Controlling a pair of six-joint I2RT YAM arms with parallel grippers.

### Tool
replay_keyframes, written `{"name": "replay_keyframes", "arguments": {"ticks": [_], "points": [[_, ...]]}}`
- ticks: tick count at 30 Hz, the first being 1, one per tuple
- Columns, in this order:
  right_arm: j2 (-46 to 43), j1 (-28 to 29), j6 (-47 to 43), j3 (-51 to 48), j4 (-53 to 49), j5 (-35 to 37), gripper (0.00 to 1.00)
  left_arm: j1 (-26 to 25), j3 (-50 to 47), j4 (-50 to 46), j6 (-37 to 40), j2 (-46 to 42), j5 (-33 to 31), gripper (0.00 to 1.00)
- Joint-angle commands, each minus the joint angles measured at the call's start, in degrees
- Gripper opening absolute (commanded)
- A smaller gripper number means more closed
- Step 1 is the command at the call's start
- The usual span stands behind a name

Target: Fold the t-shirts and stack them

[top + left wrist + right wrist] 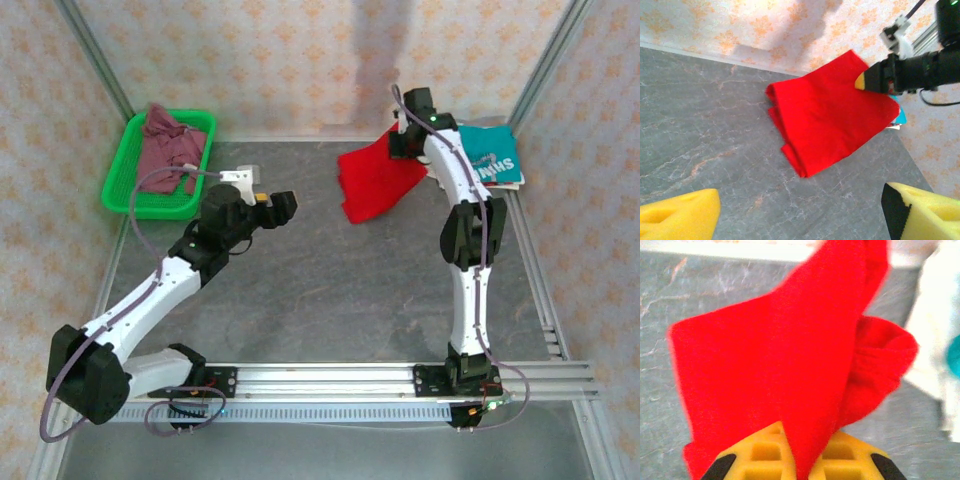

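Two arms rose from the rail at the bottom of the overhead frame. The left arm slanted up and to the right from the lower left corner, and the left gripper was poised over bare table left of centre, well apart from any cloth. The right arm stood nearly straight up the right side, bent at the elbow, then leaned toward the upper centre. There the right gripper was clamped on the upper-right edge of the red t-shirt. That shirt lay right of centre, its pinched edge raised and the rest on the table.

The left wrist view showed the left gripper's yellow foam fingers far apart at the bottom corners with nothing between them, and the red shirt in mid-frame with layered edges along its left side. The right wrist view showed red cloth pinched between yellow pads at the bottom edge, draping in folds.

The teal t-shirt lay at the upper right, just beside the red one, on a whitish t-shirt; the right forearm crossed its left edge. The mauve t-shirt sat crumpled in a green basket at the upper left
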Motion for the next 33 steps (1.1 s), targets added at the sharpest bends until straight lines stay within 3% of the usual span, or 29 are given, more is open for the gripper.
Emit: {"name": "replay_keyframes", "arguments": {"ticks": [1,6,13,22,33], "points": [[3.5,-0.6,-11.89,8.21,-9.68,6.14,0.0,0.17,-0.04,-1.59,2.14,0.23,1.68,0.86],[5.68,-4.25,-17.27,17.36,-9.93,8.14,0.0,-0.2,-0.92,-1.79,1.59,0.51,2.99,0.86],[3.8,-8.7,-21.88,18.45,-3.43,9.09,0.0,-0.35,-2.32,-3.76,1.94,0.85,1.6,0.87],[4.24,-12.29,-21.27,20.55,4.95,11.77,0.0,-0.28,-1.99,-4.41,1.78,3.54,1.68,0.87],[5.66,-18.24,-12.39,21.02,10.77,11.74,0.0,-0.76,0.64,-4.02,1.72,7.82,2.11,0.87]]}}
